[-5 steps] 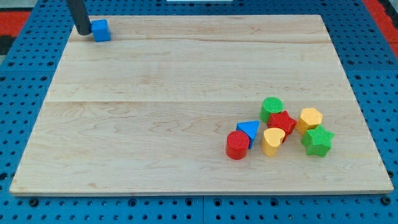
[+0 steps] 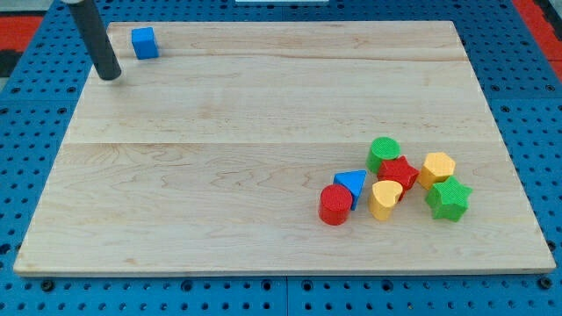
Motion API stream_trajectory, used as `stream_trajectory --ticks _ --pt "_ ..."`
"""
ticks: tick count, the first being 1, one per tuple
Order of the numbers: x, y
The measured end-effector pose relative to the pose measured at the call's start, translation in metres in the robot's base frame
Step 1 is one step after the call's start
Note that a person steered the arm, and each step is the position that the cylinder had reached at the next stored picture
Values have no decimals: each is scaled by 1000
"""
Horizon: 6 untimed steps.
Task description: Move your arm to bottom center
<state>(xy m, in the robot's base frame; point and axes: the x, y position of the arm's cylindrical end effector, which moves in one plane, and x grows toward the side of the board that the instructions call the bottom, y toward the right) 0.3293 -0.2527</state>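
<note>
Rod, dark, long axis running from view's top-left edge down and slightly right, though it really points straight down; lower end is my tip (image 2: 110, 75), down near the board's (image 2: 263, 96) top-left corner, close to its left edge. No fingers on this rig, just the bare rod, so nothing to open or clamp, and the tip holds nothing and touches no block. Blue cube (image 2: 145, 42) sits up and to the right of the tip, near but apart, a clear gap of bare wood between.

Rest of the blocks bunch at lower right, well apart from the tip: green cylinder (image 2: 384, 152) at the cluster's top, red star (image 2: 398, 170) just below it, yellow hexagon (image 2: 437, 167) to the right, green star (image 2: 449, 198) under that. Yellow heart (image 2: 385, 198) touches the red star; blue triangle (image 2: 351, 183) w/ red cylinder (image 2: 335, 204) pressed at its lower left
</note>
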Motion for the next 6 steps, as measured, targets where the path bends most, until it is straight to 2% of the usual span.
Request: stream_trajectory --ticks 1,2,3,5,6 --pt "57 48" --pt "70 124" --pt "128 188" --pt "277 195" --pt "290 223"
